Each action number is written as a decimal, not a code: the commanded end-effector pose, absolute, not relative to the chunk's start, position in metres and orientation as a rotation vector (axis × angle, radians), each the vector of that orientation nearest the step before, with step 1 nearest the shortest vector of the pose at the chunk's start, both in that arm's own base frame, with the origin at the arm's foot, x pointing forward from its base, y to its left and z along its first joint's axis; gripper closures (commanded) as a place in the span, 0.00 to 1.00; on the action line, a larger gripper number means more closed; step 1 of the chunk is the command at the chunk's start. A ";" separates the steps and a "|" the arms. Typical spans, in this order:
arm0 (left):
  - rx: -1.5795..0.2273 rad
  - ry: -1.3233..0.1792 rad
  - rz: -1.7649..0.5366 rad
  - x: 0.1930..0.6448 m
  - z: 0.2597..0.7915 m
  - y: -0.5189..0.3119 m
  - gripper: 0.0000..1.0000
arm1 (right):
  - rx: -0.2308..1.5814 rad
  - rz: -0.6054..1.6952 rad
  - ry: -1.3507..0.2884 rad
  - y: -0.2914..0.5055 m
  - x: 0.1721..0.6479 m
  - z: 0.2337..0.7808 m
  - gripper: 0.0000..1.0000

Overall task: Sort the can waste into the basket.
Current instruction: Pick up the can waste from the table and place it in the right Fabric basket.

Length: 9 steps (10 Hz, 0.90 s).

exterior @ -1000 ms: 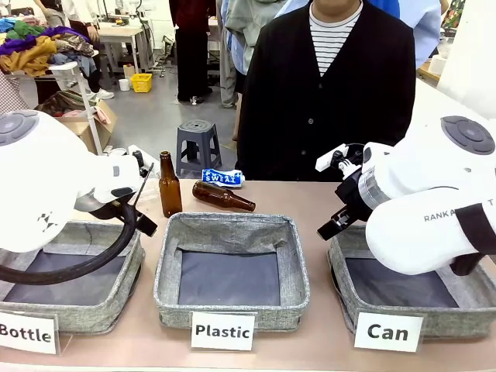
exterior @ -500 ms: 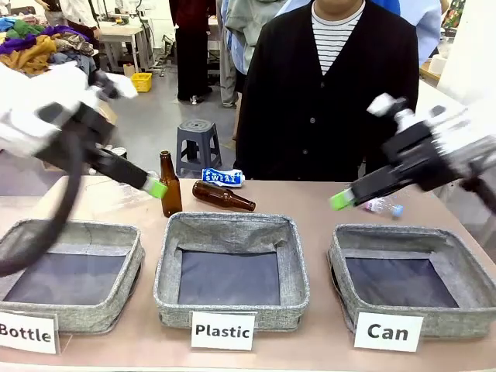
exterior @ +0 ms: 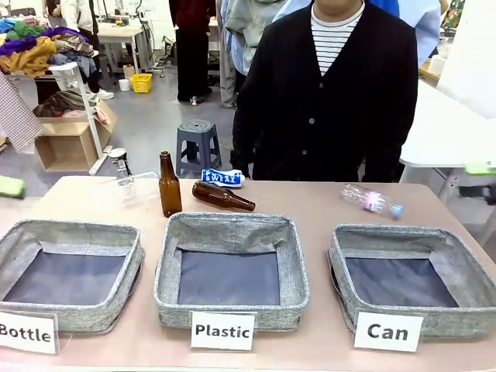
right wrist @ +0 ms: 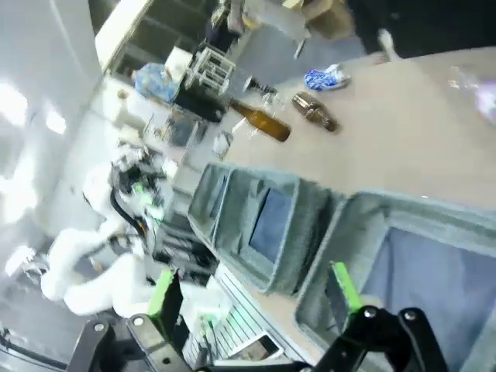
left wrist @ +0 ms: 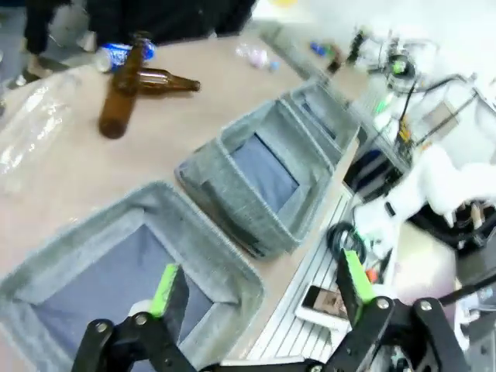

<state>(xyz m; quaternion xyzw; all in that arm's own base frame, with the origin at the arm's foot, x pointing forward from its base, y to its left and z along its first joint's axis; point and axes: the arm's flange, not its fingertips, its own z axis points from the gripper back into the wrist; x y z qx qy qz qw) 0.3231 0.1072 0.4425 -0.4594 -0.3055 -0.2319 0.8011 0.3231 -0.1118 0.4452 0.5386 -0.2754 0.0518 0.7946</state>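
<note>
Moved since earlier frame: both arms, which crowded the lower left and right of the front view, have swung out to the frame edges, so all three bins are unobstructed.
Left pincer (left wrist: 260, 291): spread wide, empty, at the bottom of its wrist view over the nearest grey bin.
Right pincer (right wrist: 256, 298): spread, empty, at the bottom of its wrist view above a bin corner.
Can waste: blue can (exterior: 222, 177) lies on its side at the far edge of the desk (exterior: 310, 205), upper centre, just behind the fallen brown bottle (exterior: 223, 196); a second can cannot be made out.
Basket (exterior: 403, 275): "Can" bin, lower right, nothing in it.
Step in hand: start of sorting; no can yet grasped.
Next move: likely reach across to the blue can, avoiding both brown bottles, one lying and one standing (exterior: 170, 186).
</note>
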 end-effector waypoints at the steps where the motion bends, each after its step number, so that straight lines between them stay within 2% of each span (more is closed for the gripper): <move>1: -1.161 -0.710 -0.306 0.325 0.388 0.134 0.00 | 1.227 -0.042 -0.634 -0.130 0.315 0.400 0.00; 2: -1.206 -0.742 -0.197 0.324 0.369 0.159 0.00 | 1.254 -0.112 -0.631 -0.145 0.316 0.385 0.00; 4: -1.230 -0.812 -0.060 0.314 0.357 0.157 0.00 | 1.237 -0.212 -0.621 -0.152 0.323 0.367 0.00; 5: -1.184 -0.743 -0.155 0.306 0.366 0.176 0.00 | 1.241 -0.163 -0.613 -0.167 0.314 0.380 0.00; 9: -1.184 -0.743 -0.155 0.306 0.366 0.176 0.00 | 1.241 -0.163 -0.613 -0.167 0.314 0.380 0.00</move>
